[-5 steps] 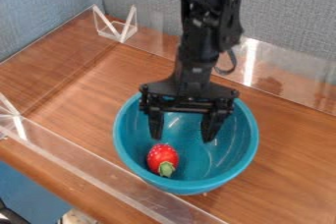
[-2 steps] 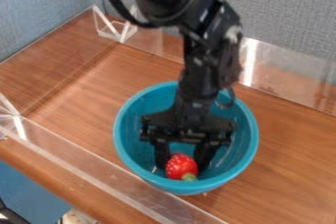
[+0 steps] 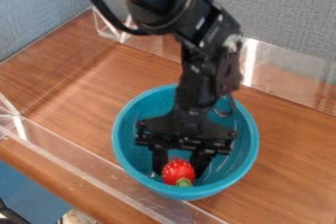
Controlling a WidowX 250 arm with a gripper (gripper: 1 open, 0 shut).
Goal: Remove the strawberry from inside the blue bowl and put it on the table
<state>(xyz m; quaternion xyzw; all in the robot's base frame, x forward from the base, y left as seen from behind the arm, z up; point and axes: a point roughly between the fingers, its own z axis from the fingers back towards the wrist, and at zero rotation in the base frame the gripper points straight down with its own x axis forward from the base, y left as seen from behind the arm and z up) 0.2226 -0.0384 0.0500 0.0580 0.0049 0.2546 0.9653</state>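
The strawberry (image 3: 179, 172) is seen low inside the blue bowl (image 3: 133, 153), toward the side of the bowl that is nearest the camera. Its red body is turned upward, and a bit of the green leafy cap is shown at its lower edge, facing the near wall of the bowl.

The black gripper (image 3: 182, 159) is lowered into the bowl from above, with its arm slanted down from the upper left and then dropped steeply over the bowl. The strawberry is framed between the two fingers: one is seen at its left side and the other at its right, and its upper part is seen in plain view below the dark body of the tool. The fingers are held apart, with the width of the strawberry between them. Whether both sides of the strawberry are touched, or whether it is clamped, cannot be told from this view.

The bowl is set on the brown wood-grain table (image 3: 79, 81), near the clear acrylic wall (image 3: 98, 176) that is run along the table's near edge.
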